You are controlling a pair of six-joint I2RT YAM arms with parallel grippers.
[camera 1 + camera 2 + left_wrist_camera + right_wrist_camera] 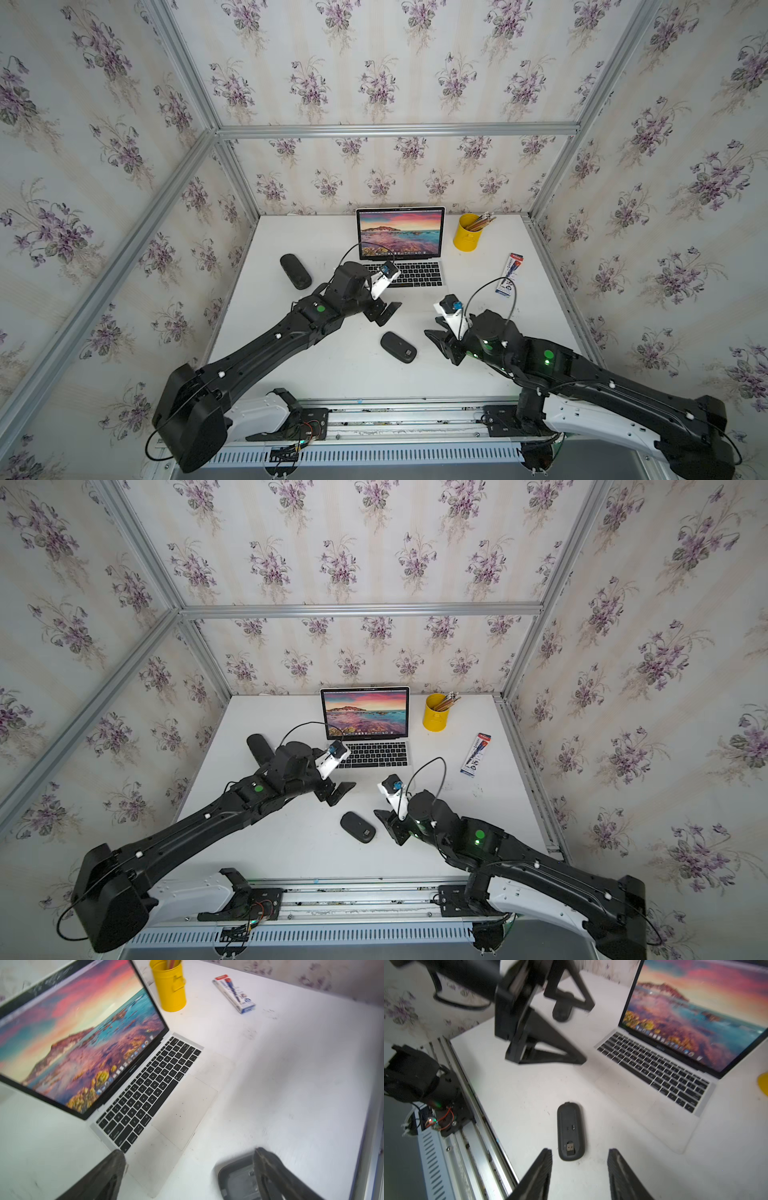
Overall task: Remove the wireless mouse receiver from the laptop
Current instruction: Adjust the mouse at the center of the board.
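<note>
The wireless mouse receiver (570, 1148) parked in the upturned mouse (571, 1124), apart from the laptop (401, 232); both tools gape.
The receiver sits in a slot on the underside of the black mouse, which lies belly-up on the white counter (332, 374) in front of the open laptop. The right tool (579, 1167) has its jaws apart, clamped on nothing, its fingertips (547, 1153) high above the counter, off to the right of the mouse. The left tool (382, 312), jaws spread wide and empty, hangs by the laptop's front left corner. A yellow cup (467, 232) stands right of the screen.
</note>
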